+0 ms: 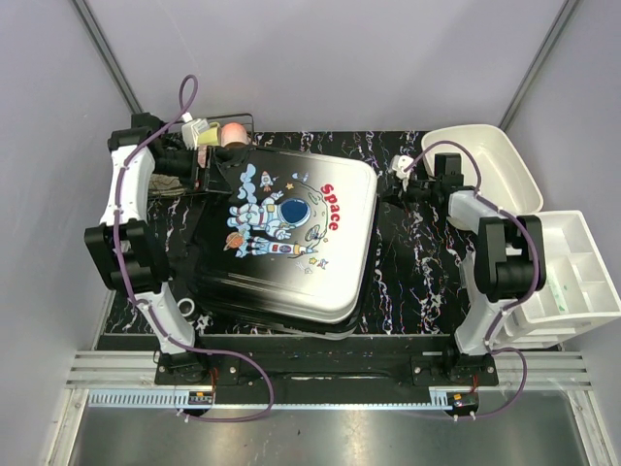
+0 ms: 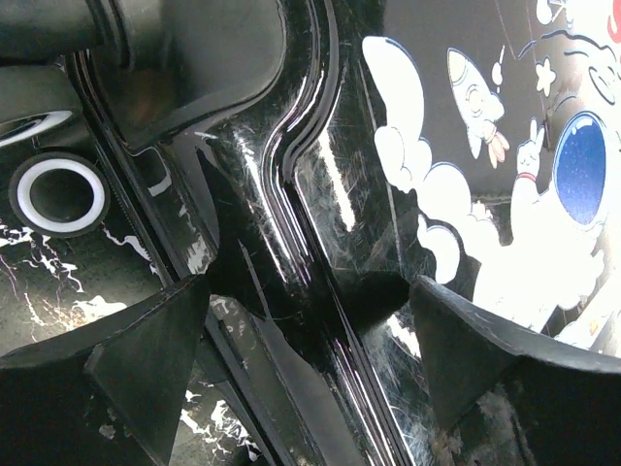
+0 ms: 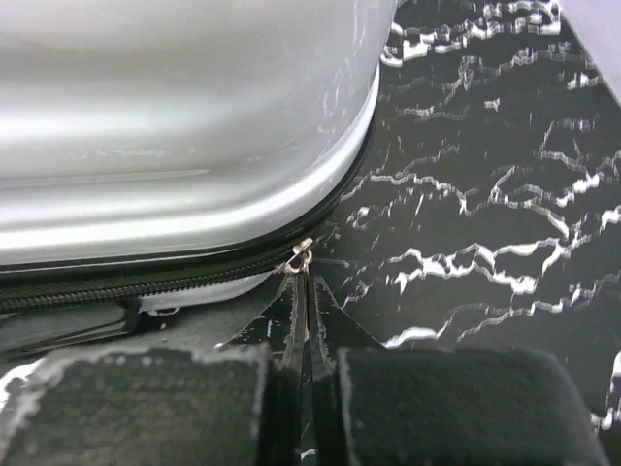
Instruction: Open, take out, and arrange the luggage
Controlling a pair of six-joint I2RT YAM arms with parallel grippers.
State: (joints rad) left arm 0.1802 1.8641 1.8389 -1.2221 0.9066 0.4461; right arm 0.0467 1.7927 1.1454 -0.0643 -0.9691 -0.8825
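Observation:
The luggage point(image 1: 286, 238) lies flat on the black marbled table point(image 1: 417, 262), astronaut print and red "Space" facing up, and is closed. My left gripper point(image 1: 207, 173) is at its back-left corner. In the left wrist view it point(image 2: 310, 335) is open, its fingers point(image 2: 136, 374) standing either side of the suitcase's glossy black rim point(image 2: 291, 194). My right gripper point(image 1: 391, 191) is at the suitcase's right edge. In the right wrist view it point(image 3: 309, 291) is shut on the metal zipper pull point(image 3: 301, 258), beside the white shell point(image 3: 175, 126) and the black zipper line point(image 3: 116, 286).
Two white plastic bins stand at the right, one at the back point(image 1: 485, 160) and a divided one nearer point(image 1: 572, 277). A black wire basket point(image 1: 225, 131) with small items sits behind the suitcase's back-left corner. A black suitcase wheel point(image 2: 58, 192) shows by the left gripper.

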